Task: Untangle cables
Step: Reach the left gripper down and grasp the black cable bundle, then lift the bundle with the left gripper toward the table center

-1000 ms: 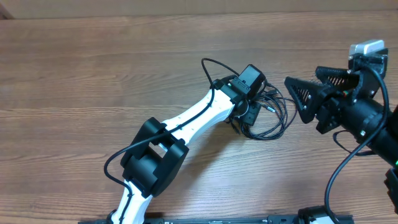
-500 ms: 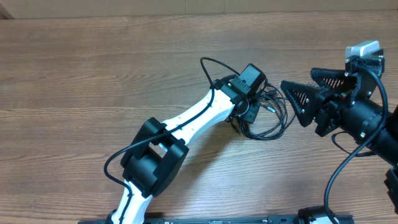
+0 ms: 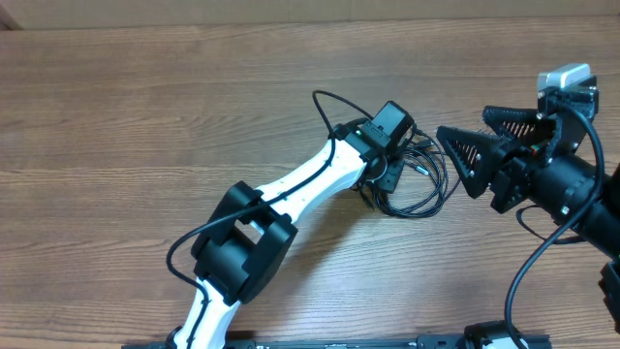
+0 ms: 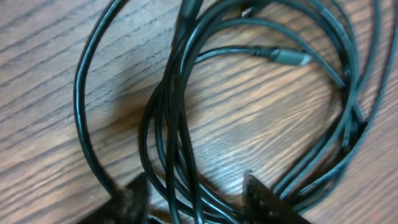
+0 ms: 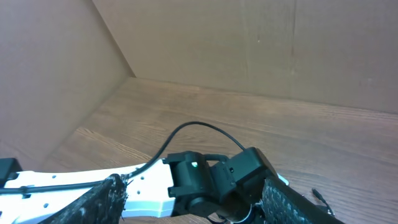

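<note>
L gripper (image 4: 196,202) sits low over the cables (image 4: 174,124), coiled on the table (image 3: 145,116) right of centre, fingers spread astride a few strands to pinch them, while R gripper (image 3: 461,120) hovers wide open nearby, prob to take the other side.

My left arm (image 3: 305,182) was white with black joints and a looping black wire (image 5: 198,123); my right claw (image 3: 463,120) was black and ridged.

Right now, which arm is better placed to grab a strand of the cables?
Probably left. The left gripper, open, straddles strands of the cables; the right gripper, also open, is off beside them.
</note>
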Controlling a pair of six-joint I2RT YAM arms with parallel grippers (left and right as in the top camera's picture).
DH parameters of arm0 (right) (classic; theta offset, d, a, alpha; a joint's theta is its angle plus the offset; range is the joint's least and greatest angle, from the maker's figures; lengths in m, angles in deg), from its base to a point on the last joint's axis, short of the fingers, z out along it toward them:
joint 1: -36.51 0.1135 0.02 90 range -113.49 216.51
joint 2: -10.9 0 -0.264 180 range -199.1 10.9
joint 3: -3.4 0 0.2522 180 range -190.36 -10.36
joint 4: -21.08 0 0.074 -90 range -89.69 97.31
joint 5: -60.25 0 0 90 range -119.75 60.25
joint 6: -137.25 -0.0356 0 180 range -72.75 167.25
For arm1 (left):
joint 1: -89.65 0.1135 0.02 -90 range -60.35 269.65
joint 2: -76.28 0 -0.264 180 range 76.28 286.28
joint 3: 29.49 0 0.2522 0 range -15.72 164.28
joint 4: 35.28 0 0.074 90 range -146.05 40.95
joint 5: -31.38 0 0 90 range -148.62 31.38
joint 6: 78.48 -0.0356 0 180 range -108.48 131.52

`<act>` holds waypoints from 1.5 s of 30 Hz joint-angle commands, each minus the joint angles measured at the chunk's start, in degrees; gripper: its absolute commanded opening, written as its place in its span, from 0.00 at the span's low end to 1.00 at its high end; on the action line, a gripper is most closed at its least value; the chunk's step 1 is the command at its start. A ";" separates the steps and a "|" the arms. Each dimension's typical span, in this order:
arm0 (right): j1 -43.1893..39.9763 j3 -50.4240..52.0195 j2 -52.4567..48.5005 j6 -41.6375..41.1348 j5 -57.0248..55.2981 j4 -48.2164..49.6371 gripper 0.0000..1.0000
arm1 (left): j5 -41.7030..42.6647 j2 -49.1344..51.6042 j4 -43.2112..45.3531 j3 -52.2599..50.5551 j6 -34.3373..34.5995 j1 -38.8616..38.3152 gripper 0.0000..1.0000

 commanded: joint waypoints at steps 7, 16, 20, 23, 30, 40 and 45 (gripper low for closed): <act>-0.02 0.04 0.33 0.44 0.35 0.33 0.68 | -0.72 1.70 0.44 0.04 1.29 -0.15 0.43; -0.02 0.04 0.33 0.44 0.55 0.26 0.68 | -0.72 2.67 1.92 0.02 2.62 -1.20 0.20; -0.02 0.04 0.33 0.44 0.52 0.11 0.68 | -0.70 3.32 1.86 0.02 2.64 -1.57 0.04; -0.02 0.04 0.33 0.46 0.50 0.13 0.68 | -0.70 3.30 1.46 0.07 3.04 -1.51 0.04; -0.02 0.11 0.15 1.55 -0.28 -0.15 0.68 | -0.72 2.84 -4.92 2.91 2.99 -0.20 0.04; -0.02 0.11 -4.02 3.04 -2.95 -1.33 0.89 | -0.98 -1.84 -27.96 20.81 -0.74 4.92 0.04; -0.02 0.11 -7.15 3.04 -2.93 -2.80 0.95 | -1.62 -4.94 -36.30 30.32 -1.79 6.67 0.04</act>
